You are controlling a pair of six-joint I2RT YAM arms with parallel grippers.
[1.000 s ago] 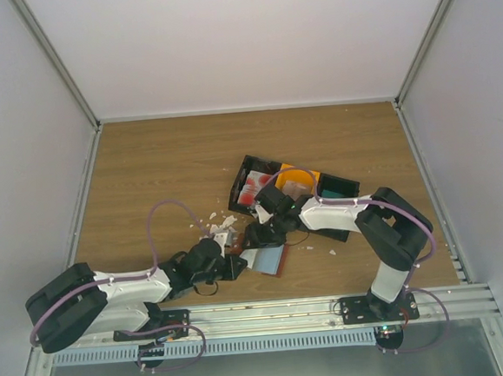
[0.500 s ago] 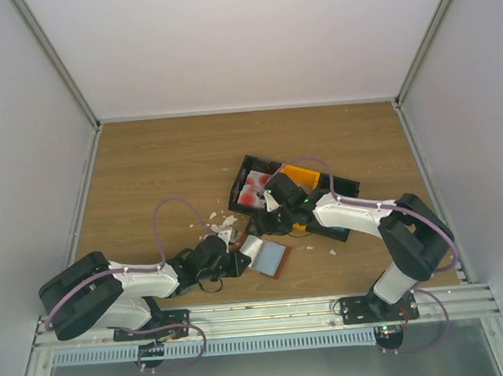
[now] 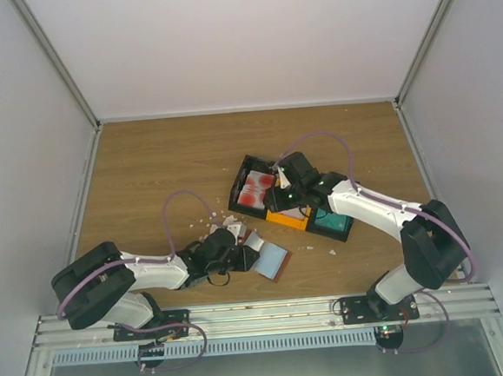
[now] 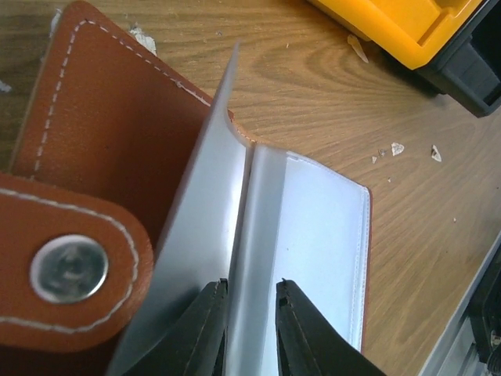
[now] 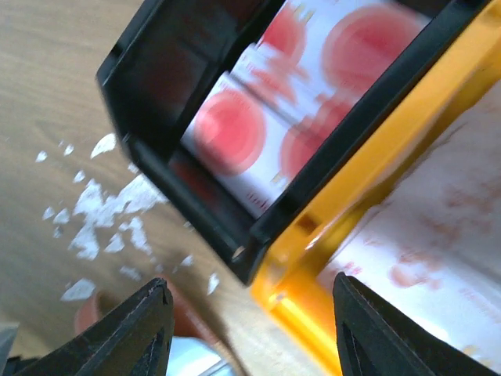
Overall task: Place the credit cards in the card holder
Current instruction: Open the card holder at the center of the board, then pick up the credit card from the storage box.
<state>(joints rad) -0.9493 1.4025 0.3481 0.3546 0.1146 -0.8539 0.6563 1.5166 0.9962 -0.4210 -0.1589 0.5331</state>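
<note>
Left gripper [image 4: 249, 286]: jaws slightly open at a pale, see-through pocket leaf of the flat brown leather card holder [image 4: 117, 149]. The leaf is lifted clear of the pocket beside it. The holder lies open on the wood right under your fingers, with its snap flap to their left.

Right gripper [image 5: 250, 286]: jaws wide apart, nothing between them. It hovers just above the black plastic tray [image 5: 176, 176], and the white credit cards with red blotches [image 5: 235, 129] lie flat ahead of the fingertips. The orange plastic tray [image 5: 313, 227] with pale pinkish cards [image 5: 423, 235] sits just right of them (this view is blurred).

Step, as I read it: reaching for a card, none picked yet. Next you need to drop onto one card's edge, lift that card alone, and carry it to the open pocket. Keep the left fingers by the leaf so the slot stays open.
</note>
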